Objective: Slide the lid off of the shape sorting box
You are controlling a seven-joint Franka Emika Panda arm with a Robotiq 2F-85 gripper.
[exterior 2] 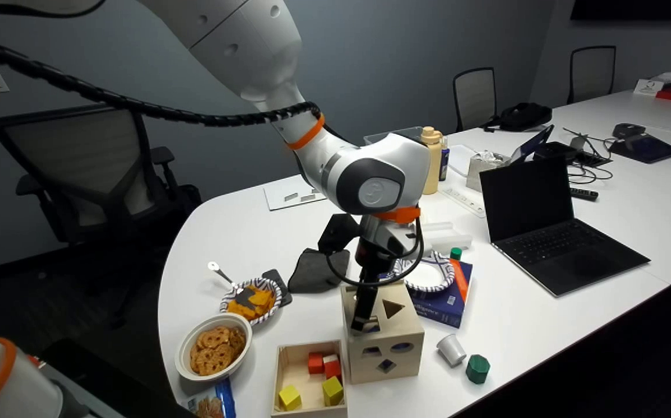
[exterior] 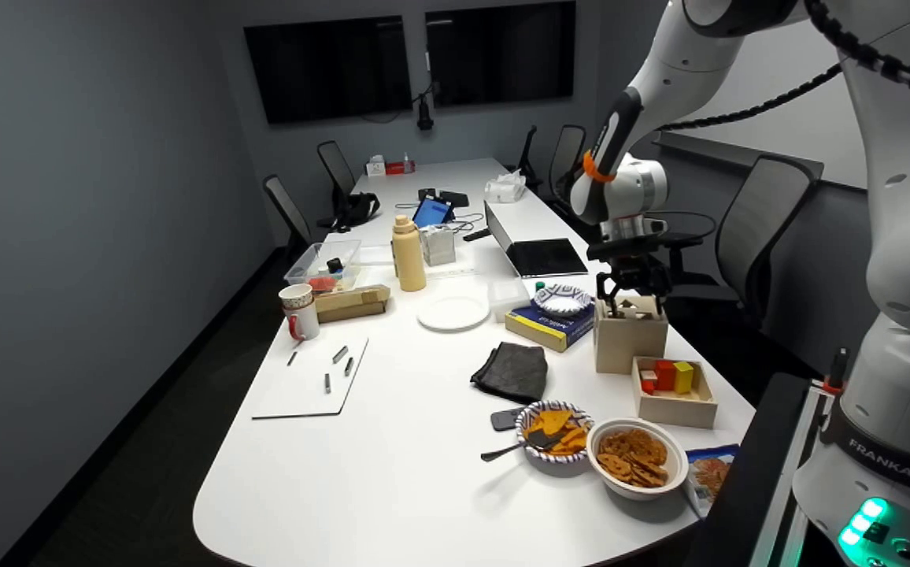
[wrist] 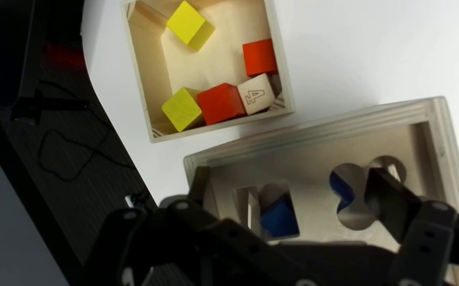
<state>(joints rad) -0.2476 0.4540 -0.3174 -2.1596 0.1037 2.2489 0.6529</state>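
The shape sorting box (exterior: 630, 350) is a pale wooden cube near the table's edge; its holed front shows in an exterior view (exterior 2: 406, 364). The lid (exterior 2: 403, 326), a flat pale panel with cut-out shapes, lies on top of it. In the wrist view the lid (wrist: 313, 186) sits between the raised box rims (wrist: 332, 126), with blue showing through some holes. My gripper (exterior: 634, 305) points down at the box top. In the wrist view the gripper (wrist: 293, 180) is open, its fingers apart over the lid with nothing between them. Whether the fingertips touch the lid is unclear.
A low wooden tray (exterior: 675, 411) with red, yellow and plain blocks stands beside the box. A blue book (exterior 2: 443, 310) with a patterned bowl (exterior 2: 430, 276) lies behind it. A grey cup (exterior 2: 451, 350), a green block (exterior 2: 478, 369) and a laptop (exterior 2: 570, 255) are nearby.
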